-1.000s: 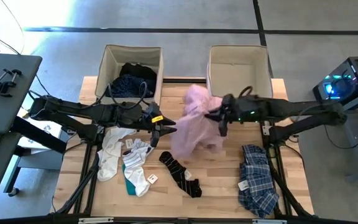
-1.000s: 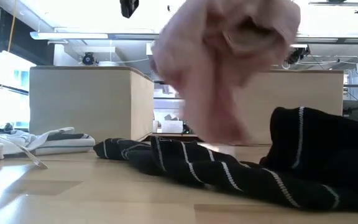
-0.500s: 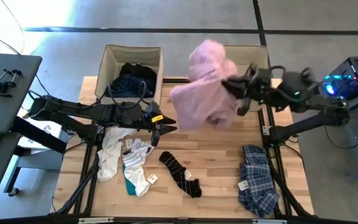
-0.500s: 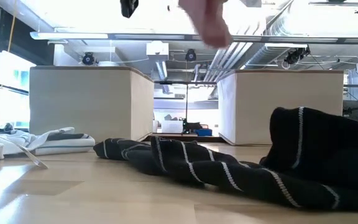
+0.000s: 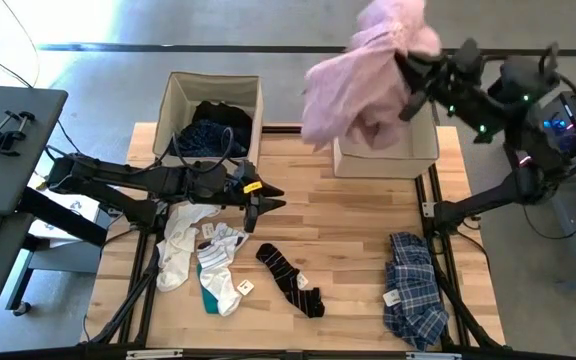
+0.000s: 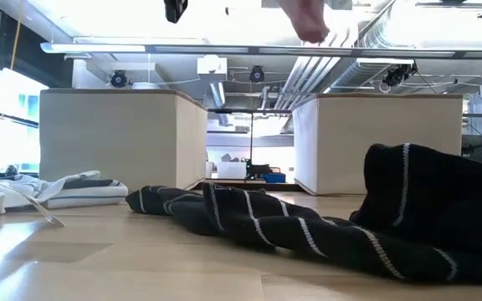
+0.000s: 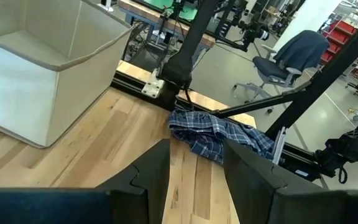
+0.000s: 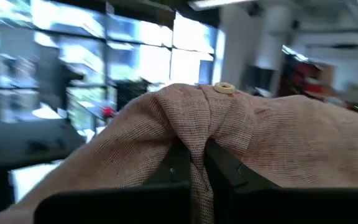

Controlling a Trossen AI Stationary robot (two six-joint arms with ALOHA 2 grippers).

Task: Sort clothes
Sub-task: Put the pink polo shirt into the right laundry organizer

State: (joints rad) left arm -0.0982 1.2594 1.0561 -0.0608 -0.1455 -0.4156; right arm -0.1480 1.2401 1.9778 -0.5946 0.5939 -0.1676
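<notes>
Nearest to us on the desk (image 5: 348,240), the blue-white plaid shirt (image 5: 414,288) lies crumpled at the front right corner, and we catch it again from the left wrist view (image 7: 219,135) beyond the fingers. At front centre the black striped socks (image 5: 290,279) stretch out flat; from the low view they fill the foreground (image 6: 308,230). Left of them we have the white and teal socks (image 5: 200,257) in a loose heap, touching one another.

Just above that heap hangs our left claw (image 5: 268,204), its fingers parted a moderate way with nothing between them, pointing toward the middle of the desk.

Further back stand two beige boxes. The left box (image 5: 180,100) holds the navy dotted shirt (image 5: 196,139) with the black garment (image 5: 224,113) behind it. The right box (image 5: 418,150) is mostly hidden under cloth.

And up high, our right claw (image 5: 408,82) is clamped tight on the pale pink shirt (image 5: 358,75), which dangles over the right box and spills past its left edge. The right wrist view shows the fabric (image 8: 216,130) bunched between the fingers, a button on top.
</notes>
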